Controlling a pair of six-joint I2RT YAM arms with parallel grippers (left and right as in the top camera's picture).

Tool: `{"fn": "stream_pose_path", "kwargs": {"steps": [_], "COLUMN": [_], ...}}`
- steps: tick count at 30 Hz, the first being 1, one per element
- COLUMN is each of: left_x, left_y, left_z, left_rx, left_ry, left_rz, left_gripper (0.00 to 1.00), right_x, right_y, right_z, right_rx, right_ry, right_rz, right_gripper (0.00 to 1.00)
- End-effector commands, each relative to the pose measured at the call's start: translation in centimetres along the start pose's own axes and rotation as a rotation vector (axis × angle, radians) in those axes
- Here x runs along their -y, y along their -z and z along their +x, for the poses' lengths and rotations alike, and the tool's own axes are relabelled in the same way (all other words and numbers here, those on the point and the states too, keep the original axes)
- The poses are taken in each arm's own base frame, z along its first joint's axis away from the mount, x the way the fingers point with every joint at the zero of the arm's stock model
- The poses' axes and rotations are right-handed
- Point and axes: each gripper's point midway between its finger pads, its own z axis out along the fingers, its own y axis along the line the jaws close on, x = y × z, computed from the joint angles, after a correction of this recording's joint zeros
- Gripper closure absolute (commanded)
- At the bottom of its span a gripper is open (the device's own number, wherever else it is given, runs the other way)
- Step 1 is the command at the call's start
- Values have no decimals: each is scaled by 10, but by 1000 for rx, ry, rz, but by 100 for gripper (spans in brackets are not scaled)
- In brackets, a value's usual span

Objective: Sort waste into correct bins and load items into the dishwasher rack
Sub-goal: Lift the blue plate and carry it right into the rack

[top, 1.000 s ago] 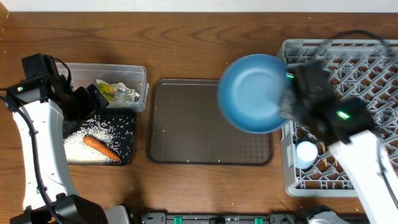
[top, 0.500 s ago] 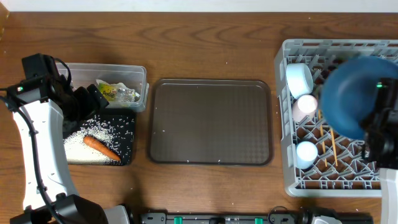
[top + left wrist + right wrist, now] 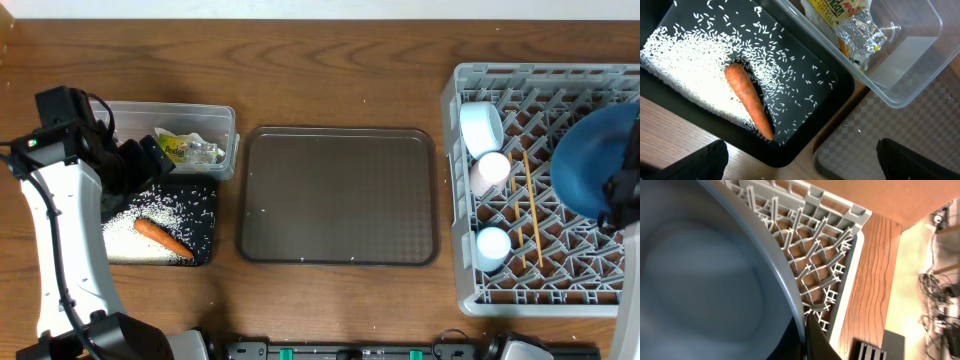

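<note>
Right gripper (image 3: 804, 334): clenched on plate (image 3: 588, 165) rim, over rack (image 3: 560, 298).
Left gripper (image 3: 800, 164): spread wide above carrot (image 3: 747, 107) and rice (image 3: 685, 75).

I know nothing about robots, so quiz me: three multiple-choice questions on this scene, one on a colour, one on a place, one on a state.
1. The plate over the rack is: A red, B blue, C yellow.
2. The carrot lies: A in the rack, B on the black tray amid rice, C on the plate.
3. The left end effector is: A open, B shut on the carrot, C shut on the plate.
Answers: B, its face is blue; B, rice grains surround it; A, its fingers stand wide apart, empty.
</note>
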Motion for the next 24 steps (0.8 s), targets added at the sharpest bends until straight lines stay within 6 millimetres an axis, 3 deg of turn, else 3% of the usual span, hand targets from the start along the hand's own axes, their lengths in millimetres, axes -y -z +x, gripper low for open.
{"fn": "stream_pose_path", "kwargs": {"steps": [1, 6, 13, 14, 16, 18, 21, 24], "left_x": [-1, -1, -1, -1, -1, -1, -1, -1], "left_y": [8, 8, 8, 8, 8, 8, 8, 8], "left_z": [-2, -2, -2, -2, -2, -2, -2, -2], "left_rx": [24, 24, 24, 24, 24, 24, 24, 24], "left_ry": [-4, -4, -4, -4, -4, -4, -4, -4], "left_rz": [2, 2, 2, 2, 2, 2, 2, 2], "left_gripper": [2, 2, 2, 2, 2, 2, 2, 2], "right_x": [-5, -31, -40, -40, -38, -35, -26, -13], "right_y": [-16, -42, -64, -66, -69, -71, -74, -75], "right_z": [-1, 19, 35, 36, 38, 37, 37, 40], "right_rx": [-32, -166, -243, -249, -261, -266, -283, -318], "right_ry": [-28, 58, 117, 119, 122, 131, 151, 188], "right_rz": [32, -10, 33, 39, 51, 57, 73, 100], "right_gripper": [99, 99, 98, 94, 71, 66, 46, 42]}}
